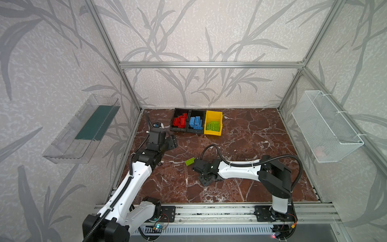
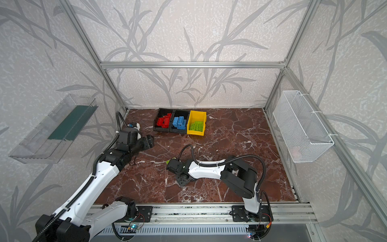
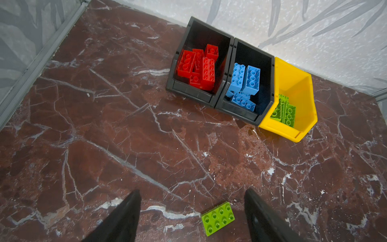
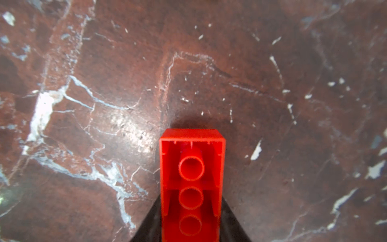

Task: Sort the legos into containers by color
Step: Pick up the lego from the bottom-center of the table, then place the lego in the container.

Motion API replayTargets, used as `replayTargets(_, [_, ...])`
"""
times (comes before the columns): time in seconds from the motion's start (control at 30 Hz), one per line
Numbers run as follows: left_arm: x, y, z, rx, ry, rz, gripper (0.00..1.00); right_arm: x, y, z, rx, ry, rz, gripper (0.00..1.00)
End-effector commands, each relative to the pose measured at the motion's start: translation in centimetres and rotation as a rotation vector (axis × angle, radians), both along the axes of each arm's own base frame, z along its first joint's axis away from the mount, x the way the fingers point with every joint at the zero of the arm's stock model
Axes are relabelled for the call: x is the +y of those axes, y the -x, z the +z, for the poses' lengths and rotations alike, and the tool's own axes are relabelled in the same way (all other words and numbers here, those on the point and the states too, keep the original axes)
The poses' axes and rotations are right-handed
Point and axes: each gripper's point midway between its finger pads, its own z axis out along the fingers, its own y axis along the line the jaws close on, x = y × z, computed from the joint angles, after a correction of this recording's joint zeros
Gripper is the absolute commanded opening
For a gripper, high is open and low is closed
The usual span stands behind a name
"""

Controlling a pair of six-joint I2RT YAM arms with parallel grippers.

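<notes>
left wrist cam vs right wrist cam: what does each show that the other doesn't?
Left wrist only: the open left gripper; a loose lime green studded plastic brick lying studs-up; three open-top plastic bins in a row: a black bin with red bricks, a second black bin with blue bricks, a yellow bin with green bricks. Right wrist only: the right gripper shut on a red oblong plastic brick, hollow underside to camera. Both: the red-brown veined marble tabletop.

Two overhead views, two close wrist views
</notes>
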Motion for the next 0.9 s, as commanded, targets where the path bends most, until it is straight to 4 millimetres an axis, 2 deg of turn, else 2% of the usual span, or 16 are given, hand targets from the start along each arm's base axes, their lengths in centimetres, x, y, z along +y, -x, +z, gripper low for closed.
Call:
replayTargets(0.0, [1.0,0.5,0.4,-0.024,-0.001,0.054,0.78,0.5,-0.7,3.3,-0.062,-0.054,-0.002,0.29])
replayTargets(0.13, [0.8,0.7,0.5,-0.041,0.024,0.049,0.78,1.2,-2.3,6.8,-0.113,-0.134,-0.012,0.28])
replayTargets(0.33, [-0.4,2.0,-1.1,-0.012,0.046,-0.033,0.78,2.9,-7.6,11.6,-0.199,-0.27,-0.022,0.28])
replayTargets(0.37, [-0.5,2.4,-1.3,-0.012,0.053,-0.04,0.78,3.7,-8.1,12.5,-0.209,-0.298,-0.004,0.28])
replayTargets(0.4, [-0.6,2.7,-1.6,-0.01,0.058,-0.046,0.78,3.6,-10.1,13.2,-0.227,-0.327,-0.02,0.28])
replayTargets(0.47, [-0.6,3.5,-2.0,-0.004,0.073,-0.051,0.78,4.7,-12.6,15.0,-0.266,-0.391,-0.032,0.28])
replayTargets(0.63, [-1.3,5.1,-3.5,0.018,0.142,-0.059,0.78,8.5,-19.0,18.2,-0.292,-0.556,-0.064,0.29])
replayTargets(0.73, [-1.5,6.0,-4.8,0.049,0.168,-0.052,0.78,11.6,-22.8,19.0,-0.294,-0.67,-0.077,0.29])
replayTargets(0.83, [-1.7,6.8,-5.4,0.062,0.172,-0.053,0.78,14.4,-26.4,19.1,-0.298,-0.76,-0.097,0.3])
replayTargets(0.87, [-1.7,7.0,-5.6,0.066,0.17,-0.055,0.78,15.2,-27.7,18.5,-0.293,-0.785,-0.112,0.32])
